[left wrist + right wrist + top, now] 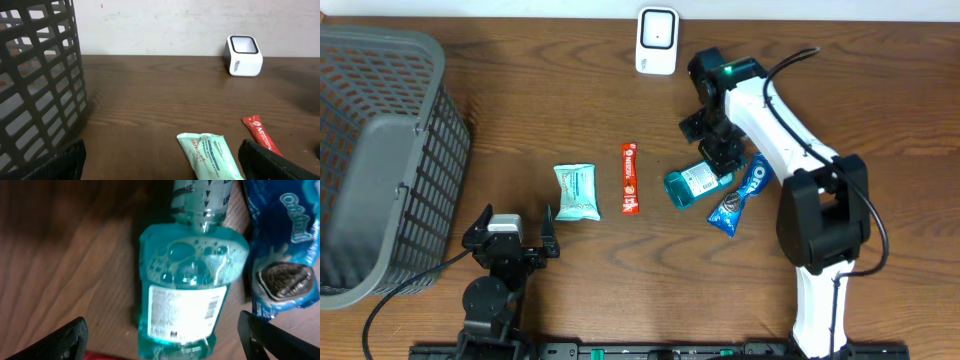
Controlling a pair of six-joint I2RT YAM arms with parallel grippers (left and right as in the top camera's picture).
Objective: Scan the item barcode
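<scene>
A teal mouthwash bottle [692, 185] lies on its side on the wooden table, its white back label [182, 305] facing up with small print on it. My right gripper [720, 150] hovers directly over the bottle [185, 280], open. Its two black fingers [65, 340] stand wide on either side and touch nothing. The white barcode scanner [657, 40] stands at the table's far edge, also in the left wrist view [244, 55]. My left gripper [515, 222] rests open near the front edge, empty, to the left of a pale green wipes pack [210, 155].
A blue Oreo pack [740, 195] lies right beside the bottle, on its right [282, 255]. A red stick sachet [630, 178] and the wipes pack [576, 190] lie left of the bottle. A large grey basket [380, 160] fills the left side.
</scene>
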